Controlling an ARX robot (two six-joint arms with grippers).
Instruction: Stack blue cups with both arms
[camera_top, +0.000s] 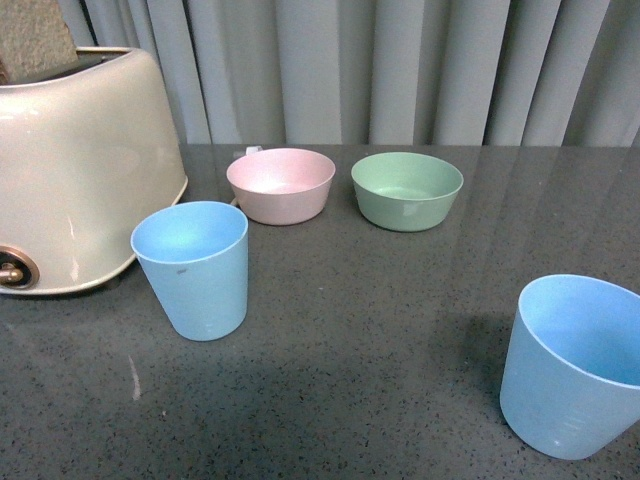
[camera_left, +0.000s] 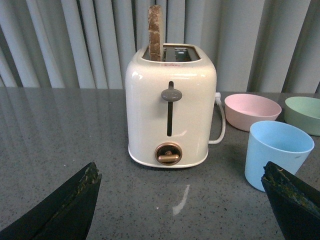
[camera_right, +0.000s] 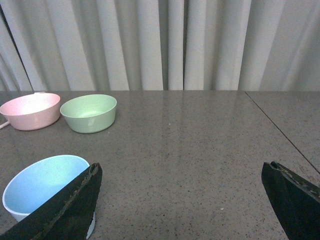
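Note:
Two light blue cups stand upright on the dark table. One blue cup (camera_top: 192, 268), with a small dark speck on its side, stands beside the toaster. The other blue cup (camera_top: 572, 362) stands at the front right. Neither arm shows in the front view. My left gripper (camera_left: 180, 176) is open over bare table, and the speckled cup (camera_left: 276, 154) stands just beyond one of its fingers (camera_left: 295, 197). My right gripper (camera_right: 181, 176) is open too, with the other cup (camera_right: 42, 187) partly hidden behind one finger (camera_right: 70, 210).
A cream toaster (camera_top: 70, 170) with a slice of bread in it stands at the left. A pink bowl (camera_top: 281, 184) and a green bowl (camera_top: 406, 189) sit at the back, before grey curtains. A seam in the table (camera_right: 280, 130) runs at the right.

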